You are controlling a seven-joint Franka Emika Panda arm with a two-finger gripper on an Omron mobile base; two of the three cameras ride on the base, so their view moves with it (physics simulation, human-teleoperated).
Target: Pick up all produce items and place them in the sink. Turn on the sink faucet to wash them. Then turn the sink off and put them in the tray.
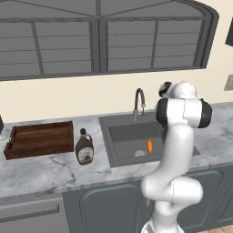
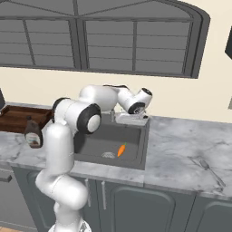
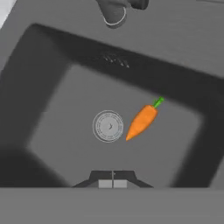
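Leftmost, the tray (image 1: 40,139) sits on the counter (image 1: 45,170), the brown bottle (image 1: 84,147) beside it. Then the sink (image 1: 119,132) holds the carrot (image 1: 149,145) just beside the drain (image 3: 108,126). The hand (image 3: 113,180), closed and empty, hovers above.

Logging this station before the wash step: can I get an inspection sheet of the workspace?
Surface: grey marble counter, dry-looking.
Job's things: carrot lies on the sink floor beside the drain; faucet behind the basin, no water seen; wooden tray left of the sink, nothing in it.
Clutter: brown syrup bottle upright between tray and sink.
Grippers: gripper shut, empty, above the basin.
Cables: nothing seen.
Surroundings: window, grey cabinet doors.
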